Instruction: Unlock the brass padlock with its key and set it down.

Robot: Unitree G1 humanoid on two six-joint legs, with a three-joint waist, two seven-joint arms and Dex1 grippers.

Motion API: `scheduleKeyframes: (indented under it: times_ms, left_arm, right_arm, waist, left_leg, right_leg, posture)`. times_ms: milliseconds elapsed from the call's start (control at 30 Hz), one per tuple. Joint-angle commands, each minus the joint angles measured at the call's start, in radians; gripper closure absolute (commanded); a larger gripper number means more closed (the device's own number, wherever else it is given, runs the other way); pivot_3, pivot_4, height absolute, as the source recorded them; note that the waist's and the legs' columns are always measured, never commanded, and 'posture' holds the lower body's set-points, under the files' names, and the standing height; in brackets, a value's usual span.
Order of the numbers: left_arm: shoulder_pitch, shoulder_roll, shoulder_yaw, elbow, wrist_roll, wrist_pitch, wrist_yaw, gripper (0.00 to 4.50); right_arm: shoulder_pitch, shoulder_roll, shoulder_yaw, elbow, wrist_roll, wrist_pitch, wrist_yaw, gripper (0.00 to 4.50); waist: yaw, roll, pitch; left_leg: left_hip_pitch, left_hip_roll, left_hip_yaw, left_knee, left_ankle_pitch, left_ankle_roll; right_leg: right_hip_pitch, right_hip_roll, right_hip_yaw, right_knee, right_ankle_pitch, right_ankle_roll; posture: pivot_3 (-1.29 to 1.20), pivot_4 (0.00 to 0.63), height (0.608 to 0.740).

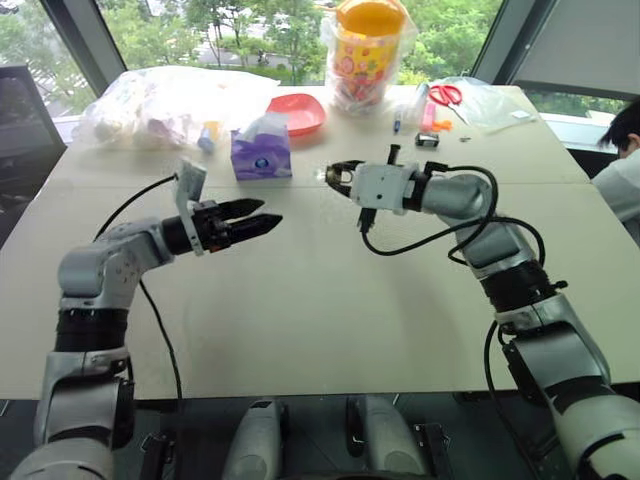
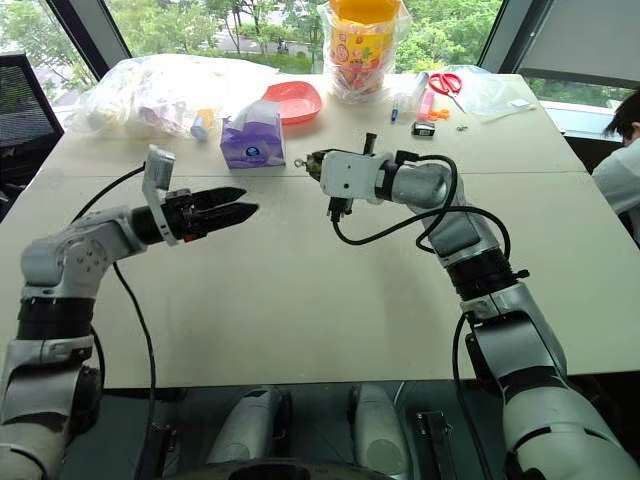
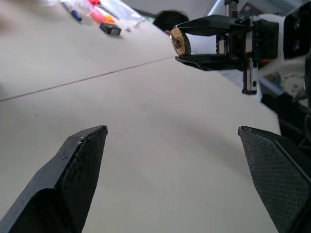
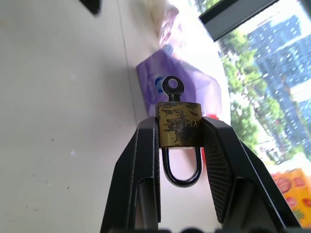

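The brass padlock point(image 4: 179, 124) is clamped by its sides between the fingers of my right gripper point(image 4: 179, 121), with its dark shackle pointing back toward the wrist. The key point(image 4: 171, 88) sticks out of the padlock's far end, its round ring head showing. My right gripper point(image 1: 340, 176) hangs above the middle of the table point(image 1: 300, 300), pointing left. Facing it a short gap away is my left gripper point(image 1: 262, 215), open with nothing between its fingers. In the left wrist view the padlock point(image 3: 181, 41) shows end-on beyond the left gripper point(image 3: 172, 130).
A purple tissue box point(image 1: 261, 152) stands just behind the grippers. Farther back are a red plate point(image 1: 298, 112), a clear bag of items point(image 1: 165, 105), a yellow-lidded jar point(image 1: 368, 50), scissors point(image 1: 446, 95), a black clip point(image 1: 427, 140) and a blue pen point(image 1: 397, 124). A person point(image 1: 622, 160) sits at the right edge.
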Motion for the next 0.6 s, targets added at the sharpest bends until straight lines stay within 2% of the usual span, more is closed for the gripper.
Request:
scheduleKeyframes:
  times_ms: [33,100,300,600]
  left_arm:
    - [-0.085,-0.017,-0.011,0.079,0.0,-0.017,-0.067,1.45]
    - [-0.138,-0.038,-0.023,0.133,0.019,-0.028,-0.082,2.19]
    - [-0.234,-0.066,-0.075,0.252,0.092,-0.093,-0.157,2.19]
    - [-0.298,-0.103,-0.071,0.366,0.146,-0.152,-0.188,2.19]
  right_arm:
    - [0.009,0.003,-0.014,-0.073,-0.038,-0.012,-0.045,3.81]
    - [0.018,0.004,-0.011,-0.09,-0.056,-0.015,-0.058,3.81]
    - [0.041,0.018,-0.01,-0.125,-0.078,0.005,-0.079,3.81]
    - [0.072,0.024,-0.009,-0.18,-0.093,0.034,-0.086,3.81]
  waist:
    - [0.001,0.0,0.0]
    - [0.001,0.0,0.0]
    - [0.001,0.0,0.0]
    - [0.001,0.0,0.0]
  left_leg:
    - [0.0,0.0,0.0,0.0,0.0,0.0]
    - [0.0,0.0,0.001,0.0,0.0,0.0]
    - [0.0,-0.001,0.001,0.0,0.0,0.0]
    - [0.0,0.0,0.001,0.0,0.0,0.0]
  right_leg:
    - [0.0,0.0,0.0,0.0,0.0,0.0]
    - [0.0,0.0,0.001,0.0,0.0,0.0]
    - [0.0,0.0,0.001,-0.001,0.0,0.0]
    - [0.0,0.0,0.001,-0.001,0.0,0.0]
  posture:
    - [0.0,0.15,0.74]
    - [0.0,0.15,0.74]
    - [0.0,0.15,0.74]
    - [0.0,0.15,0.74]
